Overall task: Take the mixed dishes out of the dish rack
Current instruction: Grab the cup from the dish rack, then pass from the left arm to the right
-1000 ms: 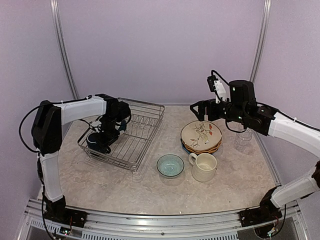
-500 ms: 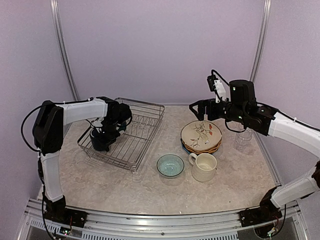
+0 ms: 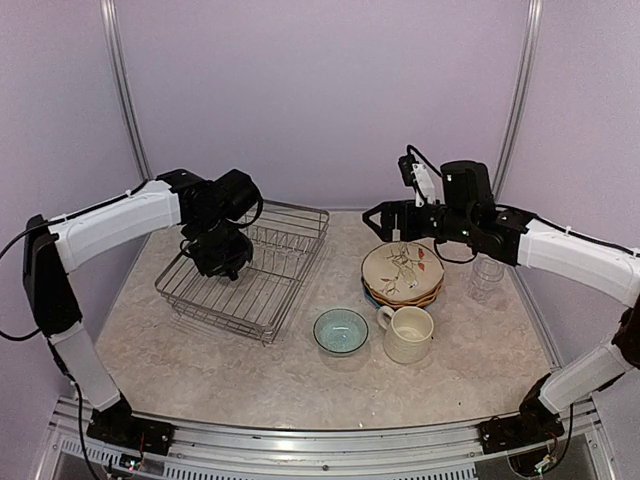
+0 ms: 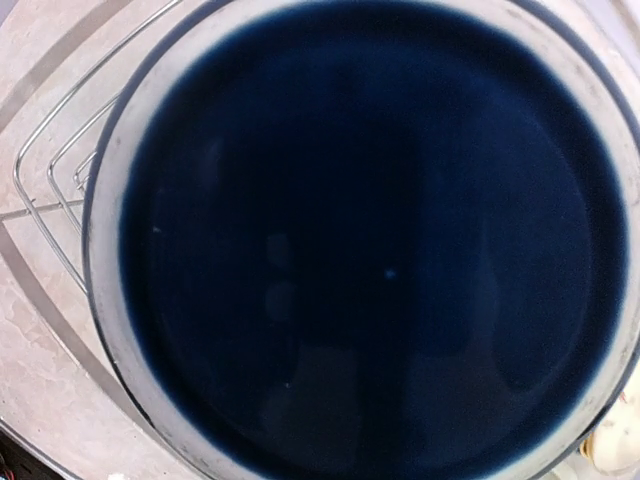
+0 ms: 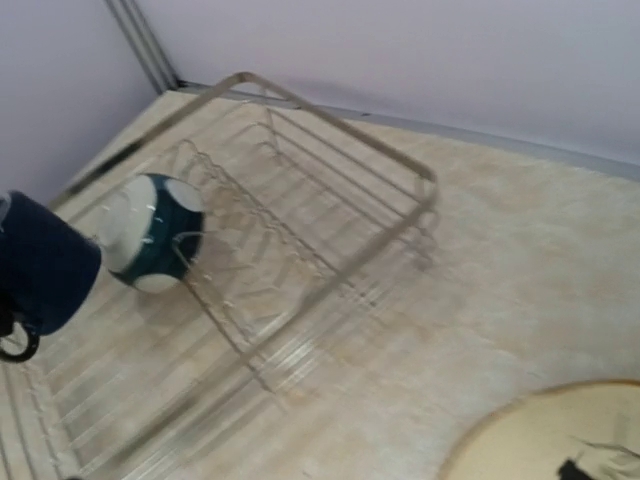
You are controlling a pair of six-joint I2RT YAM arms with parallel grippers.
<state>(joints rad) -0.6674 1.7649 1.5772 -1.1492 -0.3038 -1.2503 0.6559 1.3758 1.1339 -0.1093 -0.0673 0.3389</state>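
Observation:
My left gripper [image 3: 218,243] is shut on the navy mug [image 3: 226,262] and holds it in the air above the left part of the dish rack [image 3: 270,292]. In the left wrist view the mug's dark blue round with its pale rim [image 4: 360,240] fills the frame and hides my fingers. The mug also shows in the right wrist view [image 5: 40,270]. The silver wire rack [image 5: 330,180] still holds a green-and-white bowl. My right gripper [image 3: 386,220] hovers open and empty between the rack and the plates.
On the table right of the rack are a plate stack with the cream floral plate on top [image 3: 403,272], a teal bowl [image 3: 340,330], a large cream mug [image 3: 408,334] and a clear glass [image 3: 487,278]. Walls enclose the back and sides.
My left gripper has lifted the navy mug up off the rack's floor and a little to the right. My right gripper has shifted slightly left toward the rack.

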